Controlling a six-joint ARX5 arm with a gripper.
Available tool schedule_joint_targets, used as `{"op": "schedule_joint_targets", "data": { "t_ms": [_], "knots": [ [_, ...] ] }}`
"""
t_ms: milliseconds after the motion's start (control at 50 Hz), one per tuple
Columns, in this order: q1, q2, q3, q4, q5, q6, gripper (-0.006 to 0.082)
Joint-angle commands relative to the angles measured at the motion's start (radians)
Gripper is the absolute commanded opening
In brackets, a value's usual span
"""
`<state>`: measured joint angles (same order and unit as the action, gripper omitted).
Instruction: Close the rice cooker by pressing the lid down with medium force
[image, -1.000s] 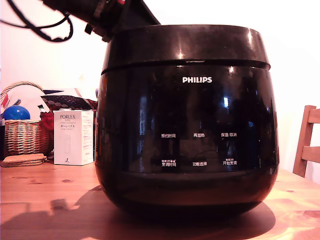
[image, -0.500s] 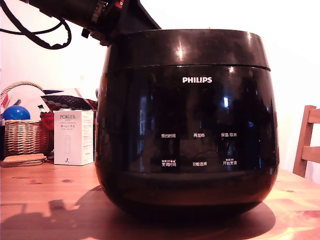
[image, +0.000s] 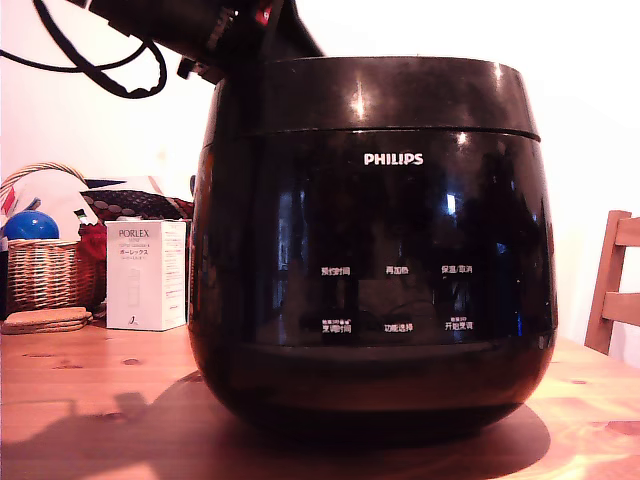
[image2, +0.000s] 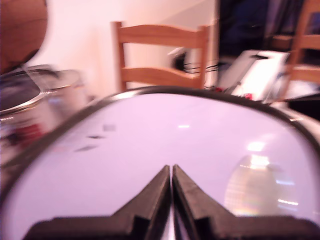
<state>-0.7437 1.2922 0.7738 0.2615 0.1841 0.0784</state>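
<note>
philips rice cooker (image: 372, 250), lid (image: 385, 92) down, seam thin. gripper (image2: 171, 172) fingers together, empty, over lid top. advise pressing straight down, steady medium force.

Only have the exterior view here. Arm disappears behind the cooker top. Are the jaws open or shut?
Observer: Shut. In the wrist view the gripper has both jaws together with only a thin slit between them, nothing held.
Operator: Where is the tip relative to the lid?
Observer: Over the lid top, which fills most of the wrist view as a pale glossy surface. Whether it touches, I cannot tell.
Operator: Anything behind the rice cooker I should know about?
Observer: A wooden chair stands beyond the lid's far rim in the wrist view, more clutter beside it.
</note>
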Motion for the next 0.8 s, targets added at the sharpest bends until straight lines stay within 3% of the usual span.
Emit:
{"op": "schedule_joint_targets", "data": {
  "t_ms": [0,380,780],
  "knots": [
    [0.041,0.014,0.036,0.008,-0.022,0.003,-0.0024],
    [0.298,-0.04,0.13,-0.011,-0.171,0.035,-0.0024],
    [0.587,-0.15,0.13,-0.088,-0.193,0.018,-0.0024]
  ]
}}
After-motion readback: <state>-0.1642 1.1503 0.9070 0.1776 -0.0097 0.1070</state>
